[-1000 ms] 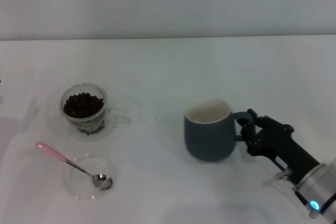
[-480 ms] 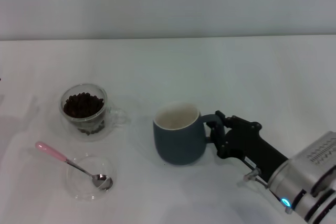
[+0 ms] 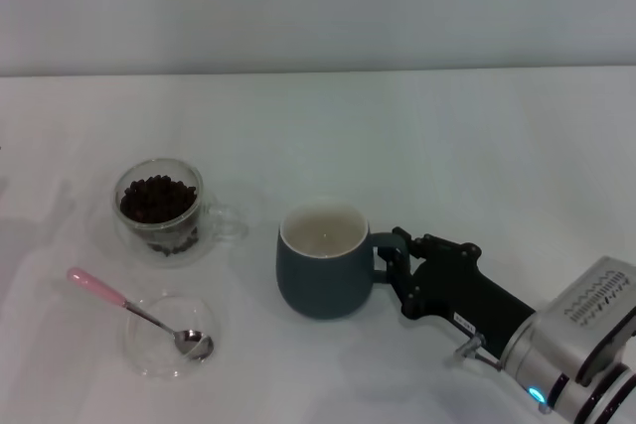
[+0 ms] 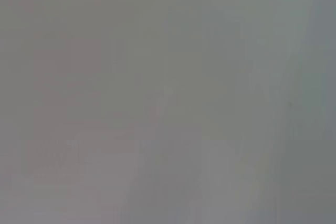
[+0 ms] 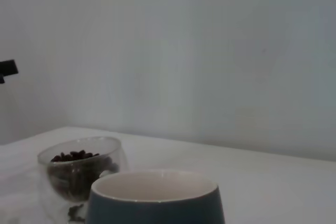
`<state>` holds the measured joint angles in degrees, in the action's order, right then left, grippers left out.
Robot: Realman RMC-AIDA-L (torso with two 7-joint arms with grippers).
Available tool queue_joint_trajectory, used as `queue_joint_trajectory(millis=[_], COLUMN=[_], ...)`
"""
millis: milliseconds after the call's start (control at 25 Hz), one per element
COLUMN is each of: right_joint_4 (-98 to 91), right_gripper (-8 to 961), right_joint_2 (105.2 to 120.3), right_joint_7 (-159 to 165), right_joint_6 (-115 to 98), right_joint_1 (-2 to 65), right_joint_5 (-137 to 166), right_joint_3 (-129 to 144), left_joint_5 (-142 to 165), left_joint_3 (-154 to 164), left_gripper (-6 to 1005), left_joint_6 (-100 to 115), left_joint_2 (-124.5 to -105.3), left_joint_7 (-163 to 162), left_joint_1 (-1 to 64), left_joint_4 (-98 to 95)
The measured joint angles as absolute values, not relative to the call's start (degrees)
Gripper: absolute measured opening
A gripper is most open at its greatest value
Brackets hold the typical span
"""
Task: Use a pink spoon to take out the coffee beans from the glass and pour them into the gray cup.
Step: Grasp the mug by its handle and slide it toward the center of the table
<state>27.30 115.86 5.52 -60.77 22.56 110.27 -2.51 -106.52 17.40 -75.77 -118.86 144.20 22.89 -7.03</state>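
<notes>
The right pincer (image 3: 390,265) sits at the near right of the desk (image 3: 477,146), its black fingers (image 3: 399,245) clamped on the loop handle of the gray cup (image 3: 322,275). The cup stands upright near the middle of the desk, and its cream inside shows no contents. In the right wrist view the cup rim (image 5: 155,184) fills the near edge, with the glass (image 5: 81,174) behind it to one side.

At the near left, a flat clear dish (image 3: 169,335) rests on the desk. The pink spoon (image 3: 134,313) lies with its metal bowl inside the dish and its pink handle end pointing left and away, past the dish rim.

Farther back on the left, the glass (image 3: 159,208) stands upright, well apart from the cup. The coffee beans (image 3: 157,198) fill it in a dark heap.

The left pincer is out of sight; its wrist view shows only a blank gray surface.
</notes>
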Motion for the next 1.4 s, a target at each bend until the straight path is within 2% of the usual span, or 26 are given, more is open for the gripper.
queue_joint_trajectory(millis=[160, 920, 1160, 1400], right_joint_4=[27.1, 26.9, 26.8, 25.0], right_gripper=[177, 304, 489, 666], right_joint_2=[115.84, 115.66, 115.40, 115.03], right_joint_7=[5.5, 3.2, 3.9, 6.4], right_joint_6=[-60.7, -60.6, -61.1, -66.7], right_joint_1=[22.5, 22.0, 20.2, 15.7], right_joint_5=[113.7, 116.0, 116.0, 116.0], right_joint_3=[-2.6, -1.7, -1.5, -1.1], left_joint_5=[-106.5, -106.7, -107.3, -108.7], left_joint_3=[17.4, 17.3, 17.3, 17.3], left_gripper=[892, 892, 892, 894], left_joint_6=[-75.6, -75.9, -76.0, -76.3], left_joint_2=[-118.82, -118.84, -118.89, -118.99], left_joint_7=[144.3, 144.0, 144.0, 144.0], left_joint_1=[23.0, 23.2, 22.8, 22.2], left_joint_4=[-7.0, -7.1, -7.1, -7.0])
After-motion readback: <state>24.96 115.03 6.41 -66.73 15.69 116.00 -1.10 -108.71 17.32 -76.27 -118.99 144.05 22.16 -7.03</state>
